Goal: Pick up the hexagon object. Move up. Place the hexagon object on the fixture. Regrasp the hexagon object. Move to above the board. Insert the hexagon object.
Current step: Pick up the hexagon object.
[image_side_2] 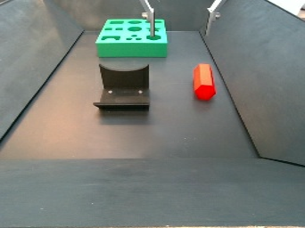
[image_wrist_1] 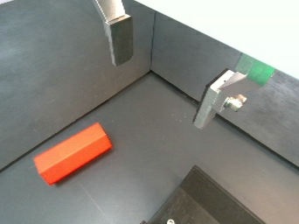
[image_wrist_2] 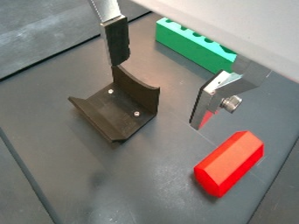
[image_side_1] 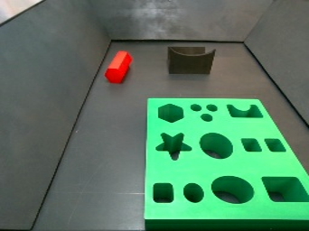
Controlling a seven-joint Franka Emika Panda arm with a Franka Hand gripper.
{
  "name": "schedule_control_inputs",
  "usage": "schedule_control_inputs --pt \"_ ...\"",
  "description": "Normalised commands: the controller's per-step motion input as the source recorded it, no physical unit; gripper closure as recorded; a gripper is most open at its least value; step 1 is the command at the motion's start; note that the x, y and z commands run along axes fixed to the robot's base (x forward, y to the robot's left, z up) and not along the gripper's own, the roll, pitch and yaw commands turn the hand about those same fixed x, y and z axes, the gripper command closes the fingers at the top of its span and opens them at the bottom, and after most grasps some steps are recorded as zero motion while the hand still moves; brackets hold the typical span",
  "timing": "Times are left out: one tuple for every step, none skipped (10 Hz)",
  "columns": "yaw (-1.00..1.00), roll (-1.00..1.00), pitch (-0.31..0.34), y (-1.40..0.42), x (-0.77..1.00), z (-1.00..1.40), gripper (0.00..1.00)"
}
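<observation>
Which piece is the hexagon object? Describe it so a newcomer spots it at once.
Start at the big green board on the dark floor. Beyond its far edge stands the dark fixture, and beside that, apart from it, lies the hexagon object. It is the only red thing, a short six-sided bar; the open gripper hangs above, empty.

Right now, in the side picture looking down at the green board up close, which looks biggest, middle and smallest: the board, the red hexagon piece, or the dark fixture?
1. The board, by far.
2. The fixture.
3. The hexagon object, clearly smaller than the fixture.

The board is also nearest the camera. The gripper isn't in this view.
</observation>
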Motion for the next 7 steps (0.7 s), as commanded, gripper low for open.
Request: schedule_control_inputs --pt "0.0 0.0 -0.14 -0.15 -0.17 -0.27 0.0" --pt "0.0 0.0 -0.267 -0.23 -0.46 -0.41 0.0" --pt "0.0 0.0 -0.307 -0.25 -0.57 -0.44 0.0" --pt "0.0 -0.01 -0.34 -0.26 -0.63 -0.49 0.0" --pt "0.0 -0.02 -0.341 -0.25 -0.64 -0.5 0.0" --pt "0.0 -0.06 -0.35 -0.25 -0.57 -0.47 0.0" --pt "0.0 -0.07 -0.353 -0.26 -0.51 -0.46 0.0"
